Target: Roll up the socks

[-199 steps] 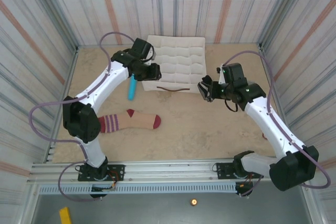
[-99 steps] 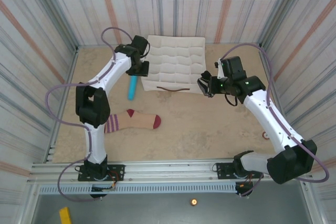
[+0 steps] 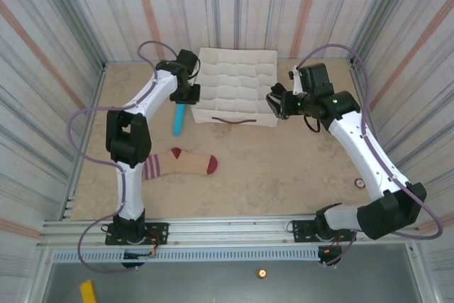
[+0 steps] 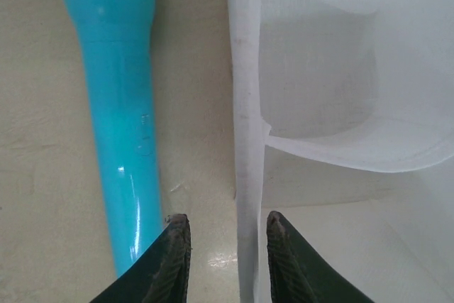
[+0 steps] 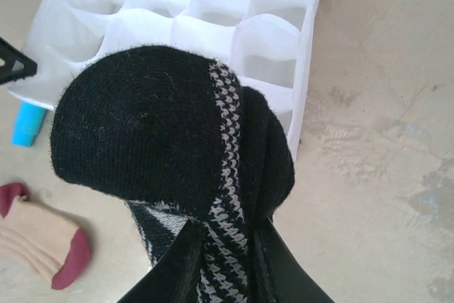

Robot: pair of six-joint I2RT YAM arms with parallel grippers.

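Table: sandy surface, with striped panels on three sides.

White compartment tray: set at upper centre of the top view, presumably to receive finished rolls.

Beige sock: laid flat at lower left of centre, unrolled and untouched, with the maroon toe to the right.

Black sock: bunched into a ball and pinched at its patterned band by the right gripper, whose jaws are closed tight on it. It is held by the tray's lower right corner, judged ready for placing.

Light-blue cylinder: lying just beside the tray's left wall.

Left gripper: hung over the tray's left wall beside the cylinder, jaws narrowly parted, nothing held.

The sock's balled form is given by the right wrist view. In the top view it cannot be told from the dark gripper. The left jaw gap is resolved in the left wrist view.
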